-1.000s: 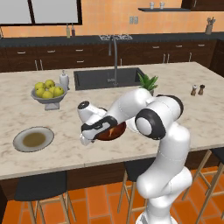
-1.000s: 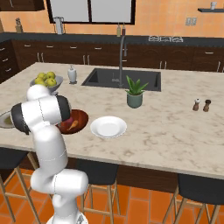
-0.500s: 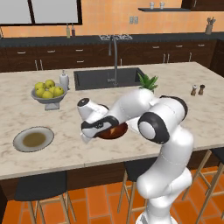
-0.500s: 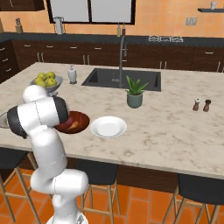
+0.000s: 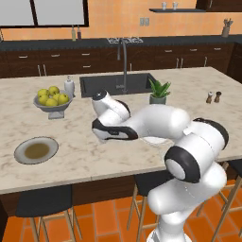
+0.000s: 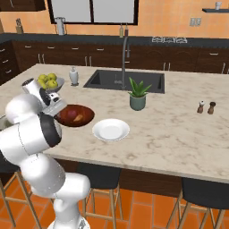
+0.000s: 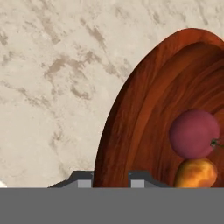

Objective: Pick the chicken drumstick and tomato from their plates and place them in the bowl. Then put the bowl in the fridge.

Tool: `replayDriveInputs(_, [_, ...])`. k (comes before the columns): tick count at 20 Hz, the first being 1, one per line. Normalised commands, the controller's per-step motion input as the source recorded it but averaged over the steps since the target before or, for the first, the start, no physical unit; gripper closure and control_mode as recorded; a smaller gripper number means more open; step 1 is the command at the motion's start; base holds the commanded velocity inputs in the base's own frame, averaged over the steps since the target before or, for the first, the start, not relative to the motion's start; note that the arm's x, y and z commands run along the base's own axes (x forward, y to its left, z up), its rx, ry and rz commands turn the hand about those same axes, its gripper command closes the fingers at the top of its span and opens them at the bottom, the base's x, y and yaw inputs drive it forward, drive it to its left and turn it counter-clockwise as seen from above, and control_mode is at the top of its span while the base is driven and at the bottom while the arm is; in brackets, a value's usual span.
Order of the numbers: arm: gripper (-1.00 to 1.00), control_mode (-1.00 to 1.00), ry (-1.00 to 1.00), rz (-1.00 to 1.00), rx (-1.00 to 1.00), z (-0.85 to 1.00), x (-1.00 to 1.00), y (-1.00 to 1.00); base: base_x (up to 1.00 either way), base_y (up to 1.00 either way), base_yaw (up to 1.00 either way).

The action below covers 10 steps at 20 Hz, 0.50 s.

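Observation:
The reddish-brown wooden bowl (image 6: 74, 115) (image 7: 144, 118) is held just above the marble island, near its front edge. In it lie the dark red tomato (image 7: 194, 133) (image 6: 70, 113) and, right beside it, the orange-brown chicken drumstick (image 7: 196, 173) (image 6: 79, 118). My gripper (image 7: 111, 178) (image 6: 59, 111) is shut on the bowl's near-left rim, one fingertip on each side of the wall. The white plate (image 6: 111, 129) lies bare just right of the bowl. The grey plate (image 5: 36, 150) with the brownish centre lies further left. In the left base view my arm hides the bowl. The fridge is out of view.
A grey footed bowl of apples (image 5: 53, 100) and a soap bottle (image 5: 69, 86) stand behind the bowl, to the left. The sink (image 5: 118, 84) with its tap, a potted plant (image 6: 137, 95) and two shakers (image 6: 206, 107) sit further back and right. Stools stand under the island's front edge.
The jaws have closed onto the bowl's rim. The hand has risen slightly, and the bowl itself has come up with it.

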Motion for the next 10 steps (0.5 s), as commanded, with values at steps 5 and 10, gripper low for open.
replayDriveInputs(5, [1.00,-1.00,-0.05,0.40,-0.06,0.58,-0.60,-0.46,0.00,0.00,0.00])
replayDriveInputs(10, [1.00,-1.00,-0.07,0.45,-0.01,0.40,-0.49,-0.82,0.00,0.00,0.00])
